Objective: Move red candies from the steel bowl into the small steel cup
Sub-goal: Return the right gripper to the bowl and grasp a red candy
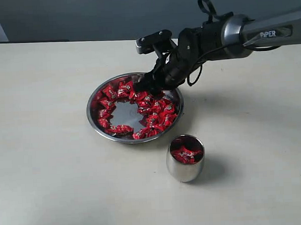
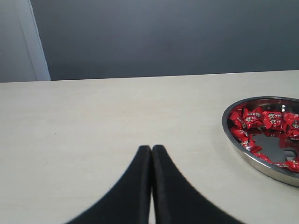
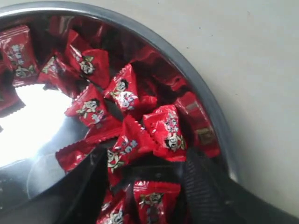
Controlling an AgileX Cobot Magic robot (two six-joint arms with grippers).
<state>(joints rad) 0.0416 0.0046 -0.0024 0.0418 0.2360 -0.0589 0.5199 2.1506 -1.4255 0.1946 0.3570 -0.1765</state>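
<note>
The steel bowl (image 1: 97, 126) sits mid-table with red candies (image 1: 158, 114) ringed around its bare flat bottom. My right gripper (image 1: 148, 85) is down inside the bowl's far side. In the right wrist view it stands open (image 3: 145, 161), fingers spread in the heap, with loose candies (image 3: 166, 128) lying between and ahead of them by the bowl's rim (image 3: 205, 93). The small steel cup (image 1: 185, 170) stands upright in front of the bowl, with a few red candies (image 1: 186, 154) inside. My left gripper (image 2: 152, 148) is shut and empty over bare table, the bowl (image 2: 243, 150) off to its side.
The table top is pale and bare around the bowl and cup. A grey wall runs behind the table's far edge. The right arm reaches in from the right, above the bowl's far rim.
</note>
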